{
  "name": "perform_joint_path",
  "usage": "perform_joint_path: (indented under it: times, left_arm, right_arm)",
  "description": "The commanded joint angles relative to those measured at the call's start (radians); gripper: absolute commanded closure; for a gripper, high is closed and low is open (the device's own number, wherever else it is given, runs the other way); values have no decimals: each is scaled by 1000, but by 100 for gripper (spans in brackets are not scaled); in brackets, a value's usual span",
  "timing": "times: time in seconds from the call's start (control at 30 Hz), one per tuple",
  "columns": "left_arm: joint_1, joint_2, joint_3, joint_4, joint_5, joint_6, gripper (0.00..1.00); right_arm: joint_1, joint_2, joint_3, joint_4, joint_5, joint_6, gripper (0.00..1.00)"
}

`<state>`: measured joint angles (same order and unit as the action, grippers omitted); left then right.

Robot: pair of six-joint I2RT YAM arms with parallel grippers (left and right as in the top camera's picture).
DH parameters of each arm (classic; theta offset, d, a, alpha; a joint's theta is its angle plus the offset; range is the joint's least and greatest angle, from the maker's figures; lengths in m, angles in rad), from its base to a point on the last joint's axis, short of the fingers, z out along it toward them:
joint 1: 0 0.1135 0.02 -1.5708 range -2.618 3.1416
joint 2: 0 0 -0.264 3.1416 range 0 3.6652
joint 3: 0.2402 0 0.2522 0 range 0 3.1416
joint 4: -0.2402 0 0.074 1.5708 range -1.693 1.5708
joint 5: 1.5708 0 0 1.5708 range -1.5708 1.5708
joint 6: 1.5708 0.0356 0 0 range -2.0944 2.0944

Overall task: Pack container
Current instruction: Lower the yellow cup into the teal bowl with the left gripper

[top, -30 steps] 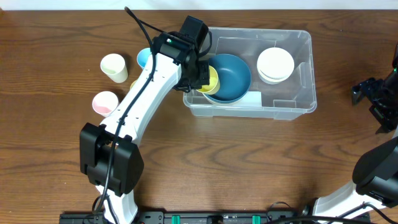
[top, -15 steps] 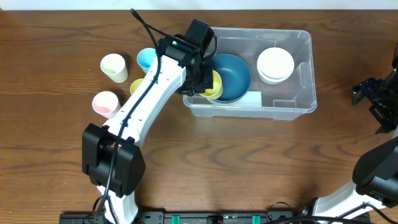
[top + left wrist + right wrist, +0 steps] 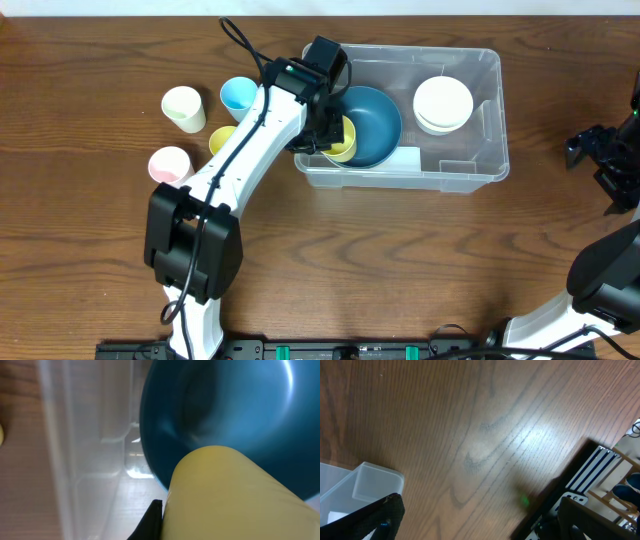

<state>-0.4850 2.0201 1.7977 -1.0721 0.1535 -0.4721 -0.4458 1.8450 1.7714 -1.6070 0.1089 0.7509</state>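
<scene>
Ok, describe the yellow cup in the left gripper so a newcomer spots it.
Find the large clear plastic bin mid-table. At its left end sits a big dark-blue bowl; the small yellow cup is at that bowl's left rim, pinched by the left gripper. The other yellow cup stands outside the bin, on the wooden table.

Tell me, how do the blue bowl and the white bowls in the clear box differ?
The blue bowl is wider and sits in the left half of the container, a yellow cup at its edge; the white bowls are smaller, seemingly stacked, at the right end. Both lie open side up inside it.
</scene>
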Motion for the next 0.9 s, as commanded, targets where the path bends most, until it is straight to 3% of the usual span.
perform_joint_path:
  times: [0.0,0.87]
  left_arm:
    - [2,17,-3,10,-13,-3,94]
    - [8,9,34,11,-12,29,94]
  right_arm:
    - [-1,-5,-1,-1,11,11,1]
    - [-1,-5,-1,-1,11,12,1]
